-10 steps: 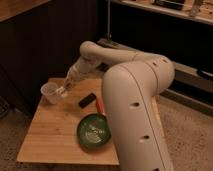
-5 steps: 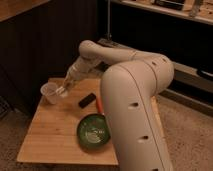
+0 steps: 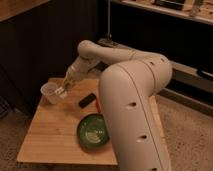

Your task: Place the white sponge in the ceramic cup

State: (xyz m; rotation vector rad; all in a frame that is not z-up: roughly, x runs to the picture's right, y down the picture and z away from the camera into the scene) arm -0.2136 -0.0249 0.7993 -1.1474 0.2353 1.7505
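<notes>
We see the gripper (image 3: pixel 63 90) just right of the cup (image 3: pixel 49 93), at its rim, over the table (image 3: pixel 50 135). How its jaws stand, we cannot tell.

Cream-white arm (image 3: pixel 137 85) — bulky rounded shells, dark round holes (image 3: pixel 131 105); pale gripper (image 3: pixel 63 90) beside ceramic cup (image 3: pixel 48 93).
</notes>
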